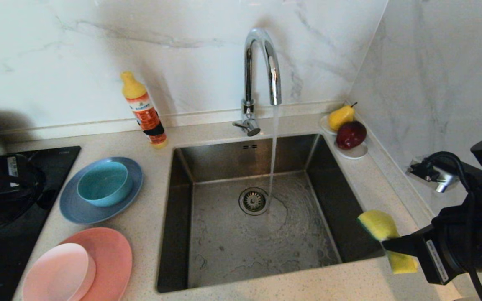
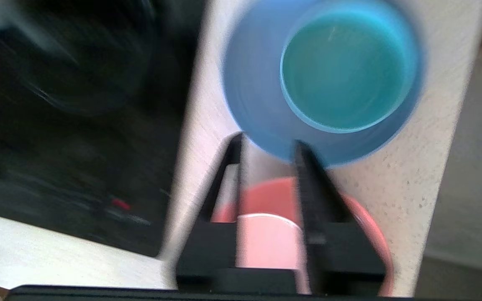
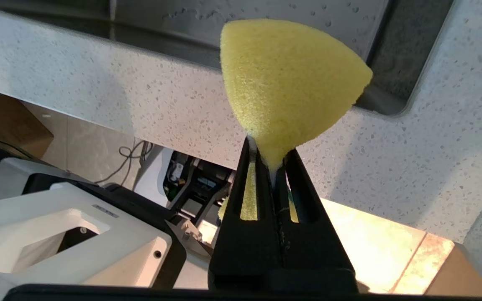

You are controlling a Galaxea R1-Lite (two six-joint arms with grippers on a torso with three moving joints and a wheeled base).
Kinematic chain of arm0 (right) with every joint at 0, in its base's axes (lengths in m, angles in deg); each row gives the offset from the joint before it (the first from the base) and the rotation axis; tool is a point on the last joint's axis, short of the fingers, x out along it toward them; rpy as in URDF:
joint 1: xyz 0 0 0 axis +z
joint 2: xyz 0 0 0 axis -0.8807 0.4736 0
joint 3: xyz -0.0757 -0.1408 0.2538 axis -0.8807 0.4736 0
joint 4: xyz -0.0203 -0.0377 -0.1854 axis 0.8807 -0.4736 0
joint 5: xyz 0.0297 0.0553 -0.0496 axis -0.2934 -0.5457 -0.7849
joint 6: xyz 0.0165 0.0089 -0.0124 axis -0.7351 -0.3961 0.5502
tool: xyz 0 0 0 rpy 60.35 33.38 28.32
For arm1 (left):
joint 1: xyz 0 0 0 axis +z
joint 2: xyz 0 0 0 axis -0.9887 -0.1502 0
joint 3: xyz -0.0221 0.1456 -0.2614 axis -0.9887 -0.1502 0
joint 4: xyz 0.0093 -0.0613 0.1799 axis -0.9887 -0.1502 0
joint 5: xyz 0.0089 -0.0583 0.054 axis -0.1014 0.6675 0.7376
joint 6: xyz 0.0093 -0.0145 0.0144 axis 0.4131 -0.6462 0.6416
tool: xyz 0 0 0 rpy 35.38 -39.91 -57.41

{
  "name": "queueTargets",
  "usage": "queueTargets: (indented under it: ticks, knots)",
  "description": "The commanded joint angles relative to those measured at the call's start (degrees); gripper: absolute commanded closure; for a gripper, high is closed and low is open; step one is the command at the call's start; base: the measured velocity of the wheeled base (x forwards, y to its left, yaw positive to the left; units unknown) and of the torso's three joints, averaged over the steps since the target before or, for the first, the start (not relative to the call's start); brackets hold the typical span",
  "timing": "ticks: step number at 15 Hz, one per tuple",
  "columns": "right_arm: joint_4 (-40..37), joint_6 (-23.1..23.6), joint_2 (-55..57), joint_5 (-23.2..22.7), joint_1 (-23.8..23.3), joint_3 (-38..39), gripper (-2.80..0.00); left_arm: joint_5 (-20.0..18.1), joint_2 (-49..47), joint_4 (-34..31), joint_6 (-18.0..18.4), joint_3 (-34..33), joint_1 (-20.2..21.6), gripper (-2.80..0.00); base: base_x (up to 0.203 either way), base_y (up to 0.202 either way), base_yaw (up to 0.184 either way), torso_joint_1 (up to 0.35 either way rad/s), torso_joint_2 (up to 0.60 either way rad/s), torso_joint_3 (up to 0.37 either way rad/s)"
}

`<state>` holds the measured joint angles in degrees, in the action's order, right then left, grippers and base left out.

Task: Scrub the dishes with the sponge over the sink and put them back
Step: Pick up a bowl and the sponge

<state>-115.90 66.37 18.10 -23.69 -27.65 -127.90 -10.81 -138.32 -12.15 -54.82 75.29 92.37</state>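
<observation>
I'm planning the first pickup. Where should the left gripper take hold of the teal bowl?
Probably by the rim: the teal bowl sits upright and open-mouthed on the grey-blue plate. Bring the left gripper down from above, one finger inside and one outside the near wall.

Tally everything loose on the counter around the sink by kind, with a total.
Plates: 2, grey-blue plate and salmon-pink plate
Bowls: 2, teal bowl and pale pink bowl
Bottles: 1, yellow-capped bottle
Saucers: 2, white saucers
Fruit: 2, pear and red fruit
Total: 9
</observation>
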Motion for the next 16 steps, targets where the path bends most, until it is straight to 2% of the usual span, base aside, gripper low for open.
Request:
queueTargets:
  ticks: [1,2,4,8,11,16]
  knots:
    - [-0.1,-0.3,0.3,0.0,0.1,-0.2,0.0,-9.1,-10.2,-3.3,-4.3,3.1,6.1,-2.8,0.0,0.0,0.0,0.0,0.0,0.0]
    - [-0.1,-0.2,0.2,0.0,0.1,-0.2,0.0,-11.8,-11.4,-4.0,-7.1,3.5,7.8,-2.8,0.0,0.0,0.0,0.0,0.0,0.0]
    - [-0.2,-1.0,0.6,-0.3,0.1,0.1,0.0,-13.7,-13.0,-4.3,-12.3,3.8,9.1,-2.8,0.0,0.0,0.0,0.0,0.0,0.0]
    - [-0.2,-1.5,0.7,-0.3,0.1,-0.2,0.0,-16.5,-14.4,-3.6,-14.2,1.8,9.4,-2.8,0.0,0.0,0.0,0.0,0.0,0.0]
    - [-0.2,-1.5,0.7,-0.3,0.1,0.0,0.0,-17.0,-17.6,-3.3,-15.3,2.0,9.4,-2.8,0.0,0.0,0.0,0.0,0.0,0.0]
    - [1.7,-2.9,2.5,-0.4,0.1,0.1,0.0,-17.0,-21.7,4.1,-17.7,-0.3,9.2,-2.8,0.0,0.0,0.0,0.0,0.0,0.0]
